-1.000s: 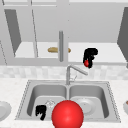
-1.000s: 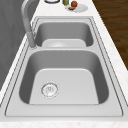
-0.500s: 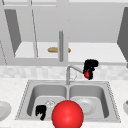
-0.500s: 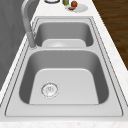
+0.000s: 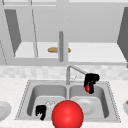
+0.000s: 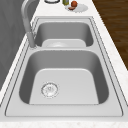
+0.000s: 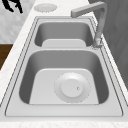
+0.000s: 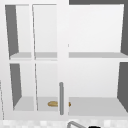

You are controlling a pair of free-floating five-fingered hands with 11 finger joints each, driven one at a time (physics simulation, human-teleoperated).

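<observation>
My right hand (image 5: 91, 79) hangs above the right basin, just right of the faucet's spout (image 5: 76, 69), with its fingers curled down round a small red object (image 5: 87, 88). Its top also shows at the bottom edge of the upper view as the right hand (image 8: 94, 127). My left hand (image 5: 40, 111) hovers at the front edge of the left basin with relaxed fingers pointing down and nothing in them. It also appears far off as the left hand (image 7: 13, 5). A big red ball (image 5: 67, 115) sits low in the front view, before the sink's divider.
A white plate (image 7: 72, 87) lies in the right basin, and the left basin has a drain (image 6: 49, 89). A small plate (image 7: 45, 7) sits on the left counter. A plate with fruit (image 6: 76, 7) is on the right counter. The open cabinet's lower shelf holds a tan loaf (image 8: 53, 103).
My right hand has come down with the small red object, from cabinet-shelf height to just above the right basin. The left hand and the red ball have not moved.
</observation>
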